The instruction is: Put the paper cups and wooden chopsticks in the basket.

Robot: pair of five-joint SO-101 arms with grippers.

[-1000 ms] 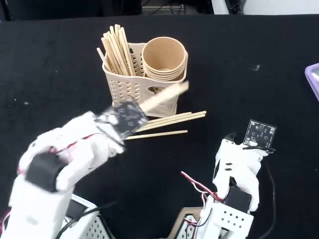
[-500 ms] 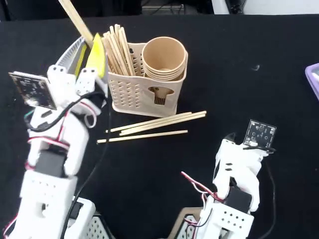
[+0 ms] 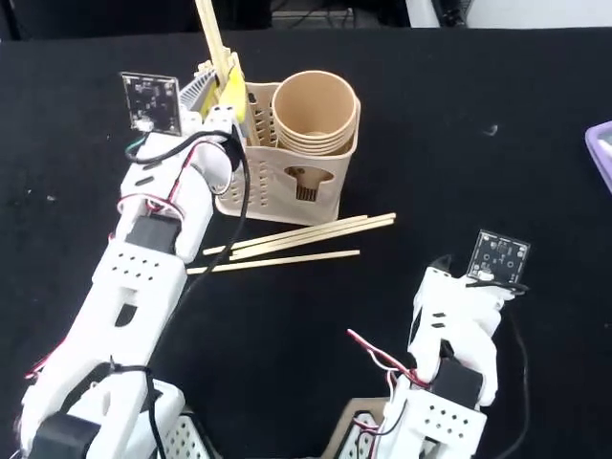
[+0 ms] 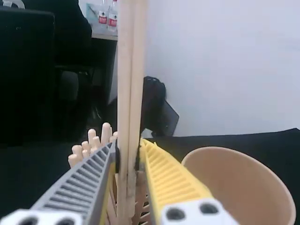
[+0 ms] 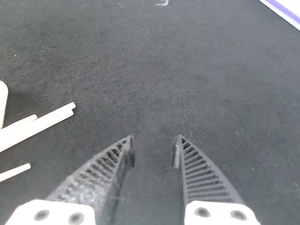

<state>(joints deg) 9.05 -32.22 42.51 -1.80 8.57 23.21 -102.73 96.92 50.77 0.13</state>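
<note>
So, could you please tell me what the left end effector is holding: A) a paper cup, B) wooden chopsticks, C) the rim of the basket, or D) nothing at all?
B: the left end effector is shut on wooden chopsticks, right by the basket.

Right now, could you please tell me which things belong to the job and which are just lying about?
Job: basket; paper cups stacked in it; held chopsticks in the left claw; loose chopsticks on the table.
Lying about: purple-edged object at the table's right edge.
</note>
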